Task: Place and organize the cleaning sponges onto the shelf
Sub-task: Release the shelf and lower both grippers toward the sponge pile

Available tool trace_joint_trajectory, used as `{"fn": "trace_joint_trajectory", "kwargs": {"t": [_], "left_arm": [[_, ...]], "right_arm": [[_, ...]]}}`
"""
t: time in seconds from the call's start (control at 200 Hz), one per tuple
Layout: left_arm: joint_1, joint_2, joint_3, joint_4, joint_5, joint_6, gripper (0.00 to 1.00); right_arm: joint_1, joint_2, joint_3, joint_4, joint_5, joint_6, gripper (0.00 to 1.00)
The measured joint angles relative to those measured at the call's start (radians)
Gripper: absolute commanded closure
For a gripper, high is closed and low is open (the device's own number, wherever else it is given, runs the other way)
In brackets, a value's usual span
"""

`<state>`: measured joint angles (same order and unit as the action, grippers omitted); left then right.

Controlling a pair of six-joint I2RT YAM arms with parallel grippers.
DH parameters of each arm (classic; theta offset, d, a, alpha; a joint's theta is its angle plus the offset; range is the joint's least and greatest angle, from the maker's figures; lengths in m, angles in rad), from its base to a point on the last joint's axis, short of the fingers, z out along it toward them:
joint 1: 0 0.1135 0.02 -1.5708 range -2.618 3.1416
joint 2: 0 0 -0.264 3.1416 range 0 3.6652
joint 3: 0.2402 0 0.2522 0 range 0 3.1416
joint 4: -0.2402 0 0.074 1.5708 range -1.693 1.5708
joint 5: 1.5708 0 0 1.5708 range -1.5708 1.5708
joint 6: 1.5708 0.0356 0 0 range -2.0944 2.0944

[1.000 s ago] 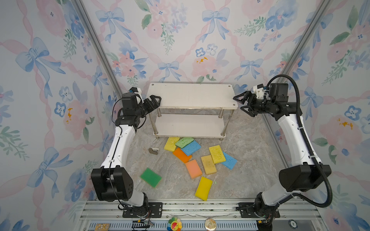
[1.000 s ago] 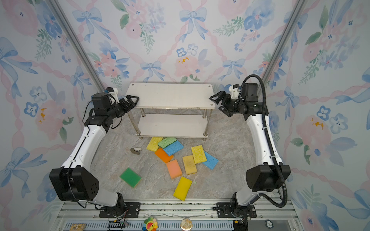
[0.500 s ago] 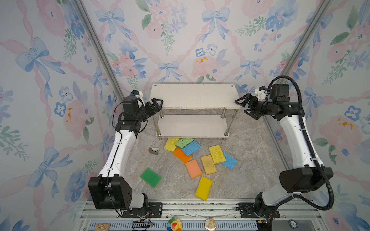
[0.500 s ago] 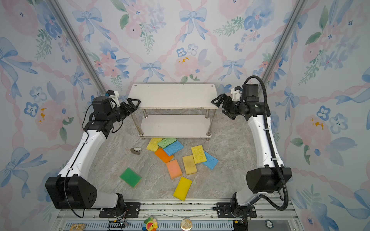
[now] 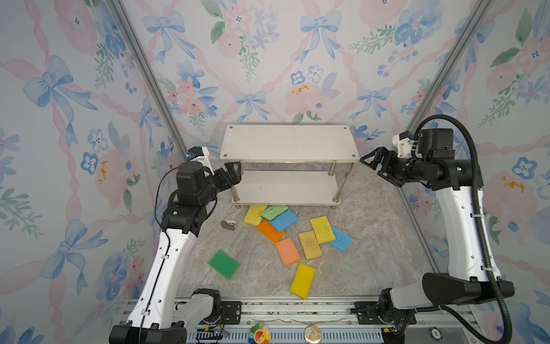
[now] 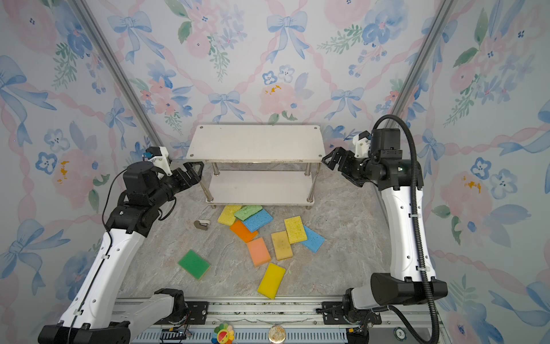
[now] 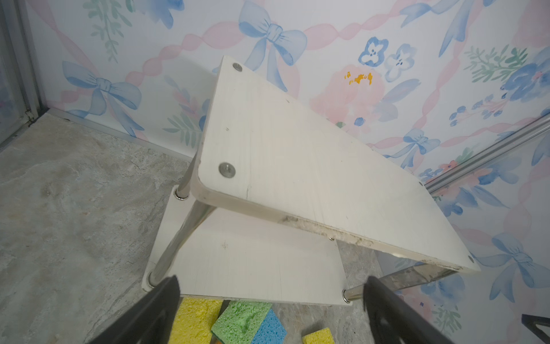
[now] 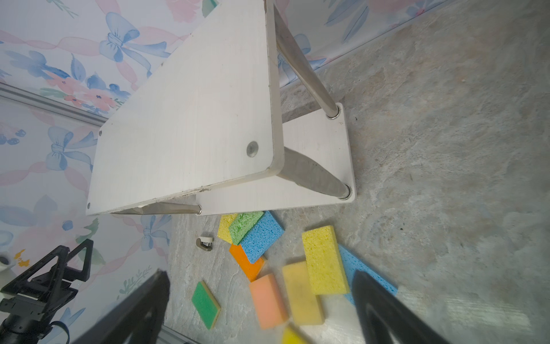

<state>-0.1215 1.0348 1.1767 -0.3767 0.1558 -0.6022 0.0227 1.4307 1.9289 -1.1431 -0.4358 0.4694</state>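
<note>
The shelf (image 5: 288, 143) (image 6: 256, 143) stands at the back, both white boards bare. Several cleaning sponges lie scattered on the floor in front of it: light green (image 5: 273, 212) on blue (image 5: 284, 220), orange (image 5: 269, 231), peach (image 5: 287, 251), tan-yellow (image 5: 309, 244), yellow (image 5: 322, 229), dark green (image 5: 223, 264) and bright yellow (image 5: 303, 280). My left gripper (image 5: 236, 172) (image 7: 271, 280) hangs open beside the shelf's left end. At the right end my right gripper (image 5: 369, 166) (image 8: 259, 272) is open too. Neither holds anything.
A small grey metal piece (image 5: 228, 224) lies on the stone floor left of the sponge pile. Flowered walls close in on three sides. The metal rail (image 5: 297, 306) with the arm bases runs along the front edge.
Both grippers have drawn back from the ends of the shelf's top board. The shelf has shifted slightly to the right. The sponges have not moved.
</note>
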Motion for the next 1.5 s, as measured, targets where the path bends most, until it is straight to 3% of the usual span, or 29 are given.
{"fn": "trace_joint_trajectory", "kwargs": {"t": [0.28,0.65,1.22,1.5], "left_arm": [[-0.071,-0.064,-0.238,-0.045,0.029,-0.023,0.02],[-0.109,-0.058,-0.382,-0.03,0.16,-0.062,0.02],[-0.172,0.108,-0.373,0.01,0.295,-0.083,0.02],[-0.186,0.116,-0.362,0.013,0.309,-0.084,0.02]], "right_arm": [[0.026,-0.119,-0.214,-0.032,0.011,-0.005,0.02],[0.158,-0.133,-0.408,-0.024,0.042,0.014,0.03],[0.38,-0.195,-0.708,0.116,0.109,0.12,0.0],[0.439,-0.198,-0.77,0.17,0.13,0.171,0.05]]}}
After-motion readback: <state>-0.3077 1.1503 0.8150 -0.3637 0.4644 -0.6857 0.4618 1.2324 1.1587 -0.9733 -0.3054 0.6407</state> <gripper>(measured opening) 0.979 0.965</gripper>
